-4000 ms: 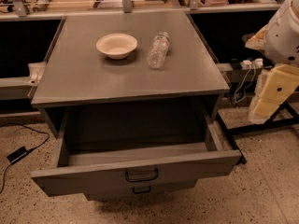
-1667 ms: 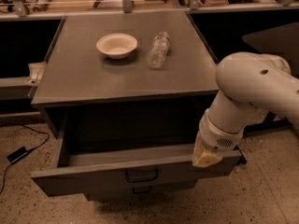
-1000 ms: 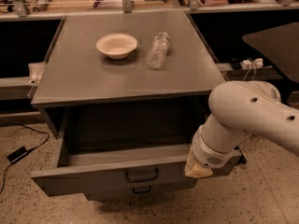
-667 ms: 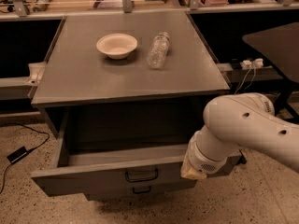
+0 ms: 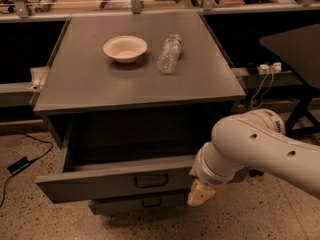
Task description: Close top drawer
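The top drawer [image 5: 95,182] of the grey cabinet stands pulled out, and its dark inside is open to view. Its dark loop handle [image 5: 151,179] is at the centre of the front panel. My white arm [image 5: 250,151] comes in from the right and covers the drawer's right front corner. The gripper [image 5: 201,193], with a cream-coloured tip, hangs just in front of the right end of the drawer front, right of the handle and slightly below it.
A lower drawer [image 5: 135,203] with a smaller handle shows under the top drawer. A white bowl [image 5: 125,48] and a clear plastic bottle [image 5: 169,53] lie on the cabinet top [image 5: 100,84]. A black cable and adapter [image 5: 20,165] lie on the floor at the left. A dark table [image 5: 295,46] stands at the right.
My arm has swung in from the right and come down and left in front of the drawer's right front corner. The drawer stands open a little less far than before.
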